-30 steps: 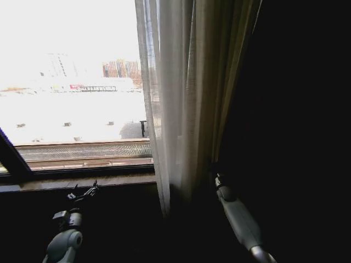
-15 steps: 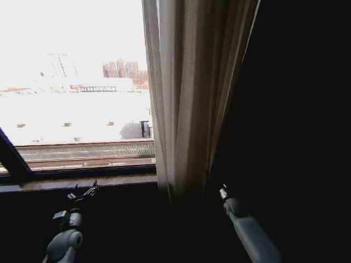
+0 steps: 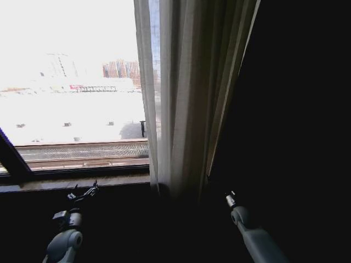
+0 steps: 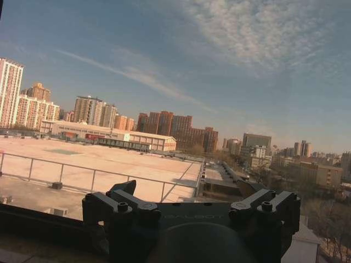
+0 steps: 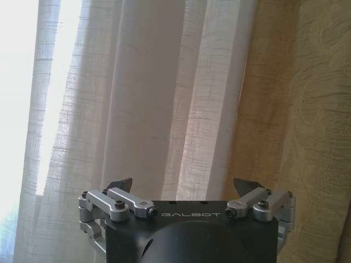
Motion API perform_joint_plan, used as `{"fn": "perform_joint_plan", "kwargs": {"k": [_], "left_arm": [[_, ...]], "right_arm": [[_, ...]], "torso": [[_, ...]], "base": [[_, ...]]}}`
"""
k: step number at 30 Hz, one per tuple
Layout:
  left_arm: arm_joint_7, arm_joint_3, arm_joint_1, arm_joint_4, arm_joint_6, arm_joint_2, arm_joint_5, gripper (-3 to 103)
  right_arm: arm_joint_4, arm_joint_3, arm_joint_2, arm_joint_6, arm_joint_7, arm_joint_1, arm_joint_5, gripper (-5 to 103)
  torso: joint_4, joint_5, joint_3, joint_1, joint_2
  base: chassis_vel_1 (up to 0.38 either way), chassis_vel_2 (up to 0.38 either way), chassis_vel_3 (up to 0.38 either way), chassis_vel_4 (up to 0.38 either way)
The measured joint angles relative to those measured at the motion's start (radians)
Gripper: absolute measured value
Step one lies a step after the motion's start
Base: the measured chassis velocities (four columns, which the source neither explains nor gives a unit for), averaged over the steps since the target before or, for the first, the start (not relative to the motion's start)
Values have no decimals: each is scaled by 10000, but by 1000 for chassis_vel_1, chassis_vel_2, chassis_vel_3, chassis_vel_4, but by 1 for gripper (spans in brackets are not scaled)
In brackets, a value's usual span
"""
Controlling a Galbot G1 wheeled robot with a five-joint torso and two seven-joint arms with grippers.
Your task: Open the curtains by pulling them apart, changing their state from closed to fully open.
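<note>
Right end effector hung spread and empty just short of the bunched sheer curtains at 12 o'clock, left end effector spread at the window sill; closing now risked pinching air, or snagging thin pleats.

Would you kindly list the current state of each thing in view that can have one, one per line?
curtains: bunched to the right side of the window, hanging free, held by neither gripper.
window: uncovered on its left part, city view showing through.
right gripper: open, empty, facing the curtains without touching them.
left gripper: open, empty, raised near the window sill, facing out through the glass.
</note>
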Motion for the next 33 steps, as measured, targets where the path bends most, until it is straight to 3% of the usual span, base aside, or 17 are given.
{"fn": "perform_joint_plan", "kwargs": {"k": [16, 33], "left_arm": [[0, 0, 0, 0, 0, 0, 0, 100], [0, -2, 0, 0, 0, 0, 0, 100]], "right_arm": [[155, -89, 6, 90, -37, -114, -31, 100], [121, -161, 70, 239, -385, -47, -96, 100]], "torso": [[0, 0, 0, -1, 0], [-2, -2, 1, 1, 0]], "base": [[99, 63, -90, -64], [315, 287, -321, -293]]}}
